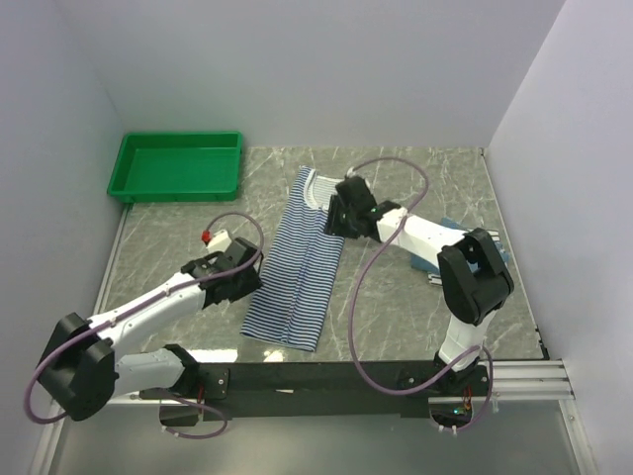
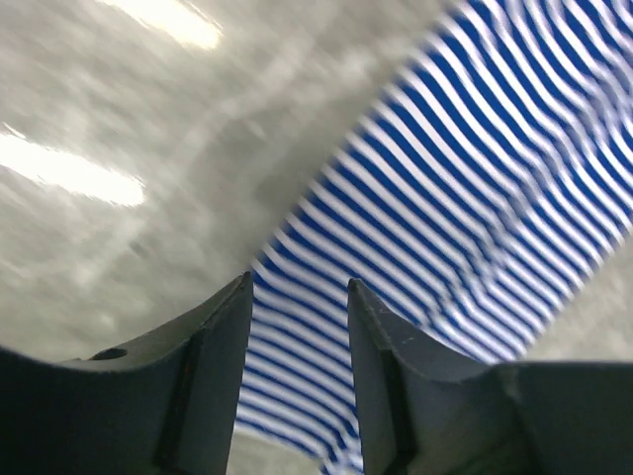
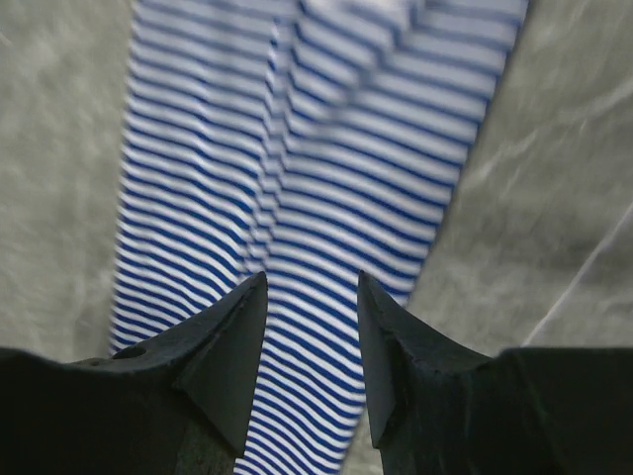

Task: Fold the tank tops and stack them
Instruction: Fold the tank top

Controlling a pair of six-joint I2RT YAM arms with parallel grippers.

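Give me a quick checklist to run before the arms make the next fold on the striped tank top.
1. The left jaws are open with nothing between them: ok.
2. The right jaws are open with nothing between them: ok.
3. The blue-and-white striped tank top lies on the table as one long narrow strip: ok.
4. The left jaws are at the strip's left edge and the right jaws at its right edge near the neckline: ok.
5. The green tray stands apart from the strip, at the far left: ok.
6. Layers inside the strip are aligned: cannot tell.
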